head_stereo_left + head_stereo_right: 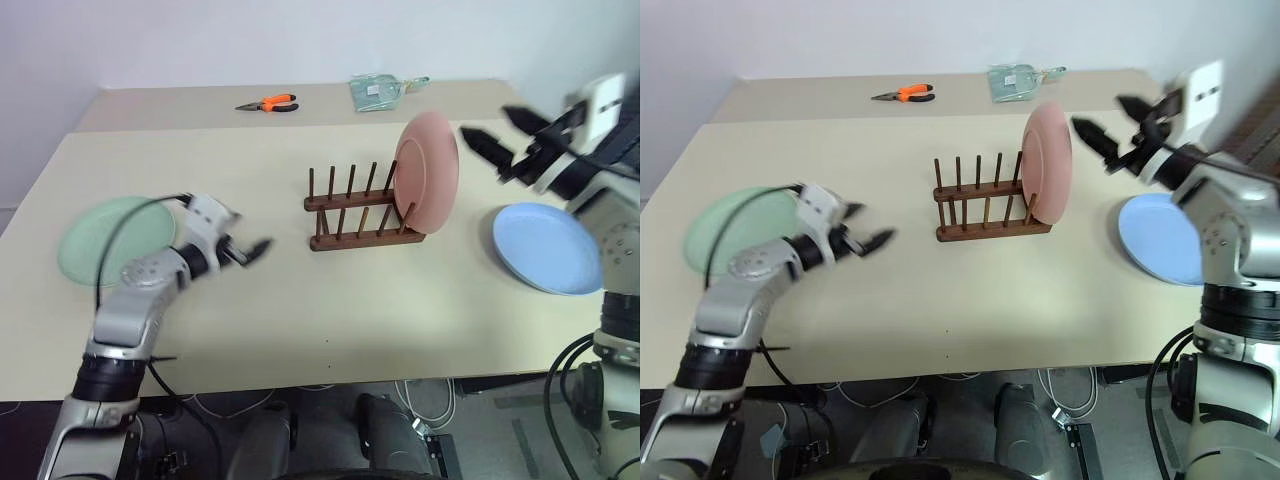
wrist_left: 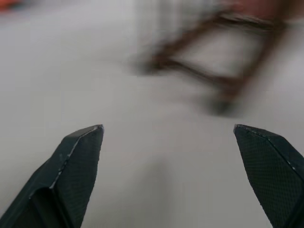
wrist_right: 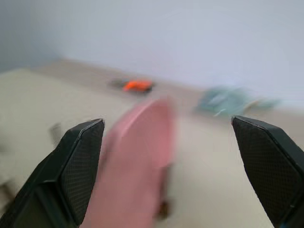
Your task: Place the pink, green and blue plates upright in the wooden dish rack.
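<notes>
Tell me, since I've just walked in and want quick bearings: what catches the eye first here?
The pink plate stands upright at the right end of the wooden rack in the middle of the table. The green plate lies flat at the left, the blue plate flat at the right. Both the left gripper and the right gripper are open and empty, and orange pliers lie at the far side.

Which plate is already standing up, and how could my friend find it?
Find the small dark-brown wooden peg rack in the middle of the long beige table. The round pastel pink plate stands on edge at its right end. The mint green plate and light blue plate lie flat.
</notes>
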`<state>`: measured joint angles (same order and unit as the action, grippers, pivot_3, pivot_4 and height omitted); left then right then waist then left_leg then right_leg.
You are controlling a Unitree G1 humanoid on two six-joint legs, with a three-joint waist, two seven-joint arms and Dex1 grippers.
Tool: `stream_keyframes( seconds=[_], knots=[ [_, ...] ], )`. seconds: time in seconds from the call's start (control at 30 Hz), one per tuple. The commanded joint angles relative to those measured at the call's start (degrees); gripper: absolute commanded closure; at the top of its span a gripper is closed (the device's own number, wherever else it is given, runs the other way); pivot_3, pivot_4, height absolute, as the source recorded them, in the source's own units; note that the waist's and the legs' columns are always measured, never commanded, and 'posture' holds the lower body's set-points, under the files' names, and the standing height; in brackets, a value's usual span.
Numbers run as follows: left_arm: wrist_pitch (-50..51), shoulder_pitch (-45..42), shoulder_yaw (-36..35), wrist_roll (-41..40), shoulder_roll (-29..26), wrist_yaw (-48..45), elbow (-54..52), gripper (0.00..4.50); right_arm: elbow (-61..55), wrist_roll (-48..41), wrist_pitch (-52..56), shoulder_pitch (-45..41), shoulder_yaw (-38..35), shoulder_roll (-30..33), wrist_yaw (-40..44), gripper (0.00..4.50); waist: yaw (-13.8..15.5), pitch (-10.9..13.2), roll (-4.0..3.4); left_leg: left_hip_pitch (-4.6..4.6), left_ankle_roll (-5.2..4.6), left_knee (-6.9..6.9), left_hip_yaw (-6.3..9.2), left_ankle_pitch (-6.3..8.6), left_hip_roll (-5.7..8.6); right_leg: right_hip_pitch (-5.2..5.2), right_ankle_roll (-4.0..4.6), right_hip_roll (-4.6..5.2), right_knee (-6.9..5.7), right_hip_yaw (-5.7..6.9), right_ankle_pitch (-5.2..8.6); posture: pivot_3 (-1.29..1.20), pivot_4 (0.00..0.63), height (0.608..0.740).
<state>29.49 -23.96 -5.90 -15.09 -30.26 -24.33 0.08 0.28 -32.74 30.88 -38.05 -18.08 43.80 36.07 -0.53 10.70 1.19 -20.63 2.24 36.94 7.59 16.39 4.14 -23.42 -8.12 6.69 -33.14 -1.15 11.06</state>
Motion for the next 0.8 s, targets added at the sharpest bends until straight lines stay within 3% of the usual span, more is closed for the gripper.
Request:
stream_keyframes(
  seconds=[0.03, 0.13, 0.27, 0.37, 0.6, 0.7, 0.8],
  knots=[
    [3.01, -6.36, -11.11, 4.16, 1.30, 19.02, 7.19, 0.00, -9.02, -0.31, -3.71, -1.54, 0.36, 2.07, 3.90, 0.02, -0.25, 0.00, 0.01, 0.00, 0.00, -0.01, 0.01, 0.00, 0.00, 0.00, 0.00, -0.01, 0.00, 0.01, 0.00, 0.00, 0.150, 0.740],
    [4.87, -9.34, -17.95, 6.77, 0.99, 30.51, 10.03, 0.00, -15.95, -0.59, -3.16, -0.34, 4.72, 2.01, 6.58, 0.02, -0.72, -0.02, 0.05, 0.11, 0.01, -0.08, 0.00, 0.01, -0.04, 0.00, -0.06, -0.03, 0.00, -0.01, 0.02, 0.00, 0.150, 0.740],
    [11.63, -9.17, -23.93, 6.10, 1.52, 36.71, 8.20, 0.00, -23.10, -0.85, -2.85, 1.44, 11.68, -0.51, 9.38, 0.02, -0.18, -0.04, 0.10, 0.10, 0.03, -0.07, -0.01, 0.01, -0.01, 0.03, -0.07, 0.00, -0.01, 0.00, 0.02, 0.00, 0.150, 0.740],
    [18.62, -6.54, -27.59, 4.11, 2.73, 37.83, 3.81, 0.00, -26.83, -0.31, -2.24, 2.36, 17.51, -4.12, 9.18, 0.02, -0.05, -0.05, 0.14, 0.07, 0.04, -0.01, 0.02, 0.01, 0.00, 0.04, -0.07, 0.01, -0.03, 0.01, 0.02, 0.00, 0.150, 0.740],
    [29.90, -2.23, -35.59, 0.06, 7.89, 39.17, -2.56, 0.00, -30.00, 1.22, -2.05, 5.44, 23.19, -9.09, 7.93, 0.02, 0.12, -0.11, 0.33, 0.02, 0.08, 0.02, 0.17, 0.00, 0.03, 0.03, 0.08, 0.01, -0.08, 0.09, -0.06, 0.00, 0.150, 0.740],
    [30.35, -2.78, -39.66, -2.08, 11.06, 40.39, -3.31, 0.85, -29.70, 2.15, -2.40, 6.47, 23.99, -10.00, 7.70, 0.00, 0.05, -0.11, 0.33, 0.03, 0.10, 0.01, 0.18, -0.01, 0.02, 0.02, 0.08, 0.00, -0.11, 0.11, -0.05, 0.00, 0.150, 0.740],
    [29.58, -3.97, -41.19, -3.60, 12.61, 40.57, -3.58, 2.37, -28.61, 4.53, -3.67, 7.32, 24.36, -9.84, 7.71, 0.00, 0.06, -0.11, 0.34, 0.06, 0.11, 0.00, 0.18, -0.01, 0.02, 0.04, 0.04, 0.00, -0.10, 0.13, -0.03, 0.00, 0.150, 0.740]
  ],
)
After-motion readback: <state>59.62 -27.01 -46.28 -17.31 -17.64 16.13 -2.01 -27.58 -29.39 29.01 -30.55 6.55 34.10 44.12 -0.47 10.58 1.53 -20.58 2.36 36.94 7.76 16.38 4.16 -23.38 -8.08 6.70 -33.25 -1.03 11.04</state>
